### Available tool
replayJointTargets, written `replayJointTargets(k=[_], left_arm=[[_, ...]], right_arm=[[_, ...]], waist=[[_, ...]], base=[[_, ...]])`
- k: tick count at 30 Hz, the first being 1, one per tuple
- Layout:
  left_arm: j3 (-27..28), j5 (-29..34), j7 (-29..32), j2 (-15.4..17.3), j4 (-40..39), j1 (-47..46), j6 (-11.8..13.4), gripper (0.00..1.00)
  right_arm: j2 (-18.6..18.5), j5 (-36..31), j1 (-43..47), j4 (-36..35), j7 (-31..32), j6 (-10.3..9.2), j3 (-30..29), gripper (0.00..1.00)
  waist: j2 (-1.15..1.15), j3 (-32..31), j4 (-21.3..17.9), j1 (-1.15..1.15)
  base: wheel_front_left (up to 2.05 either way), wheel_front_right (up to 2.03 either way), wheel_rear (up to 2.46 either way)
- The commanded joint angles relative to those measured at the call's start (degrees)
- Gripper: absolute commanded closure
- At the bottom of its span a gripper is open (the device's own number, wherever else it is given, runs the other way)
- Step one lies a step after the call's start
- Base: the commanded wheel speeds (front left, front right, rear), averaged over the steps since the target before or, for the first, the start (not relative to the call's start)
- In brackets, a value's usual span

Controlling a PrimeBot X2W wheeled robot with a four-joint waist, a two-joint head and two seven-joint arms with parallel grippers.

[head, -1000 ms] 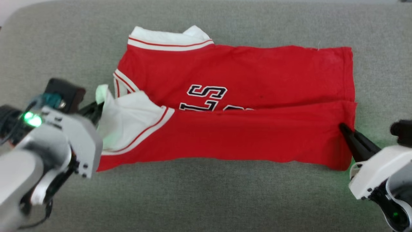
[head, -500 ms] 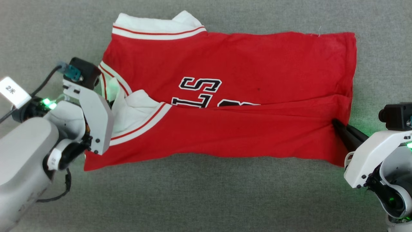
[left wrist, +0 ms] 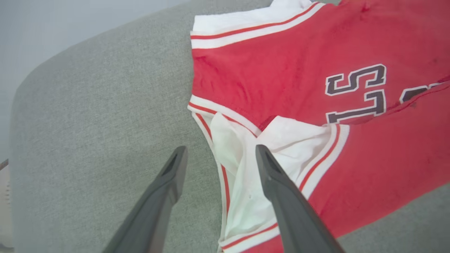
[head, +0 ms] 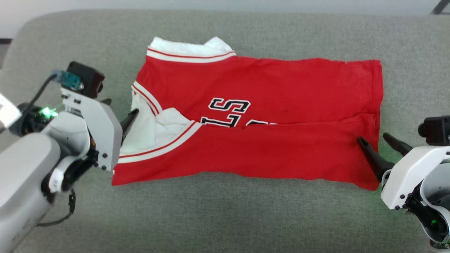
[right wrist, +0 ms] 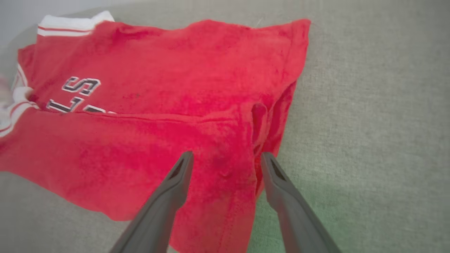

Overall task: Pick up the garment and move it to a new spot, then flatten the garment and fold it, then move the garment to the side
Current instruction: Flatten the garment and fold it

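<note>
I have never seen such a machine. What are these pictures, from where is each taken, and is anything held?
It is a robot with two arms. One picture comes from a camera on its head, looking down; the other two come from cameras on its wrists, looking along each arm's jaws. A red shirt lies on a grey cushion, its near edge folded over the lettering. The left jaws are open at the white sleeve, the right jaws open over the hem. Nothing is held.
</note>
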Motion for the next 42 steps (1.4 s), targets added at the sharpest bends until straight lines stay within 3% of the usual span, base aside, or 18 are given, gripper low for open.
replayJointTargets(k=[1,11,18,27,32,42], left_arm=[[0.07,0.0,-0.45,0.19,-0.34,0.88,0.31,0.0],[1.93,-3.1,-4.49,2.44,-4.8,7.69,4.47,0.0],[2.75,-8.54,-1.55,4.21,-4.87,11.47,6.21,0.0],[3.02,-17.28,9.91,5.27,-0.98,12.12,9.25,0.0],[2.05,-18.89,15.64,5.8,2.03,11.17,11.23,0.0],[1.8,-20.95,17.75,3.58,8.61,11.39,10.15,0.0]], right_arm=[[-0.13,-0.28,0.56,-0.46,-0.56,-0.06,-0.03,0.0],[-1.54,-0.39,3.0,-5.08,-14.47,-0.06,1.73,0.0],[-0.56,-0.86,4.17,-7.29,-23.68,-0.06,2.47,0.0],[2.29,-0.63,5.59,-8.65,-25.04,-0.05,0.07,0.0],[3.4,-0.15,5.22,-8.48,-25.45,-0.05,-0.85,0.0],[4.83,-0.08,4.5,-8.46,-26.22,-0.05,-1.58,0.0]], waist=[[0.0,-1.8,0.85,0.0],[0.0,-6.87,0.88,0.0],[0.0,-7.9,-2.18,0.0],[0.0,-6.65,-6.77,0.0],[0.0,-5.22,-8.69,0.0],[0.0,-2.65,-10.49,0.0]], base=[[0.0,0.0,0.0],[0.0,0.0,0.0],[0.0,0.0,0.0],[0.0,0.0,0.0],[0.0,0.0,0.0],[0.0,0.0,0.0]])
